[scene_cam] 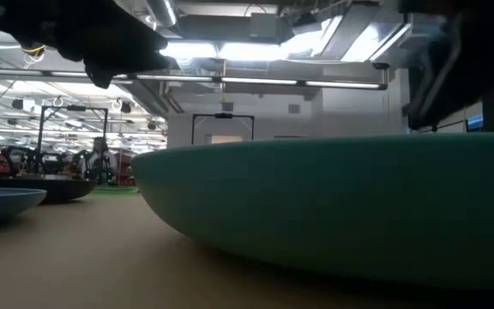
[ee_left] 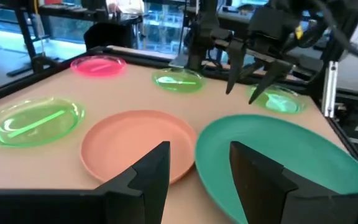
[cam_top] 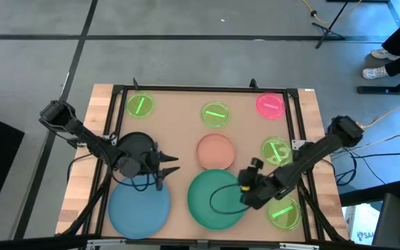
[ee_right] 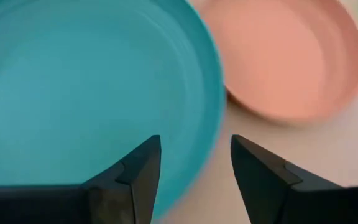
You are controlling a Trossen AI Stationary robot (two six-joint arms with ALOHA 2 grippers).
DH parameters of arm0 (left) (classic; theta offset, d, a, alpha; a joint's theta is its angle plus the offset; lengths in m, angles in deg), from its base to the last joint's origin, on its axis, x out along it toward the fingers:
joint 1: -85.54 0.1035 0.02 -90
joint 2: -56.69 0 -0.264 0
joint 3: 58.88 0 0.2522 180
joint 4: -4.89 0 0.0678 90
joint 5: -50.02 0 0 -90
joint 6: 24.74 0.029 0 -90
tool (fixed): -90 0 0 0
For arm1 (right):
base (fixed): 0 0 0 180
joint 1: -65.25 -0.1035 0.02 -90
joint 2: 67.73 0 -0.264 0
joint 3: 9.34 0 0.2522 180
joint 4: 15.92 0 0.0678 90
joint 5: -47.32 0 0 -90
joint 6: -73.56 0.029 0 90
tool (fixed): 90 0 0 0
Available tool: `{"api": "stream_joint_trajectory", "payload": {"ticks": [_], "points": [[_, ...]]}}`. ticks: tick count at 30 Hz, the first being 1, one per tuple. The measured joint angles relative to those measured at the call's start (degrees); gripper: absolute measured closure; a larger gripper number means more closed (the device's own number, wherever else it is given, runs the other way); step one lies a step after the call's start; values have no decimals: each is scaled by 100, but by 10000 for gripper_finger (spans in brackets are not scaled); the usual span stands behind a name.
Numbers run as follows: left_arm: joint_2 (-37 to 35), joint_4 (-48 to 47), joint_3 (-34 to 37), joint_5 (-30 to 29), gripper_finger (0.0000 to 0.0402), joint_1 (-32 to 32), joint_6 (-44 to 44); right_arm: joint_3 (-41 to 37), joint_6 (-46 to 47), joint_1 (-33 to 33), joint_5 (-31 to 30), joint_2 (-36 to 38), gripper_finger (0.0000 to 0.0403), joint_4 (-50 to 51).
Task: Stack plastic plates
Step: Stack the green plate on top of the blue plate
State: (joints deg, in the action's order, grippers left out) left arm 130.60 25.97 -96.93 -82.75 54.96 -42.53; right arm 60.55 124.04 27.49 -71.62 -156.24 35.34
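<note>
Plates lie spread across the desk, none stacked and none holding anything. The large green plate sits at the near edge in the middle, with the medium salmon-pink plate just behind it, their rims close together. The large blue plate lies at the near left. Four small neon-green plates rest apart: one at the far left, one at the far middle, one on the right side and one at the near right. The small hot-pink plate lies at the far right corner.

The right claw hangs above the right rim of the green plate, fingers spread and gripping nothing, with the salmon-pink plate beyond its tips. The left claw hovers over the far edge of the blue plate, pointing toward the green and salmon-pink plates, fingers likewise apart and empty.
</note>
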Motion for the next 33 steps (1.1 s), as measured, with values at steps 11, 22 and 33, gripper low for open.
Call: {"api": "stream_joint_trajectory", "payload": {"ticks": [11, 22, 33], "points": [[2, -47, 0, -6, 241, -125, -161, -796, 1116, -159, 311, 36, 217, -830], [4, -73, 0, 49, 241, -150, -163, -794, 1575, 164, 650, -74, 217, -1141], [7, -96, 0, 49, 241, -150, -305, -798, 1345, 531, 1010, -489, 263, -1430]]}}
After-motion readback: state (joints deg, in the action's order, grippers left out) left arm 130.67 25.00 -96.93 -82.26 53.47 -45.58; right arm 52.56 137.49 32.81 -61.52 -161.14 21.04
